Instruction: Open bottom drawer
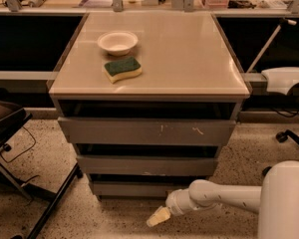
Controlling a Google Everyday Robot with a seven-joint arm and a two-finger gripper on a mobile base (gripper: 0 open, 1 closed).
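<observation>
The bottom drawer (pixel 134 188) is the lowest and narrowest of three flat grey fronts under the beige cabinet top (pixel 189 59). Its front stands about flush under the middle front (pixel 147 166); no tray shows. My gripper (pixel 158 217) hangs at the end of the white arm (pixel 224 197), low near the floor, just below and in front of the bottom drawer's right half. It does not touch the front.
The widest top front (pixel 147 132) has pale scratch marks. A white bowl (pixel 117 42) and a green and yellow sponge (pixel 122 69) lie on the cabinet top. A dark chair frame (pixel 20 148) stands at the left, a chair base (pixel 289 138) at the right.
</observation>
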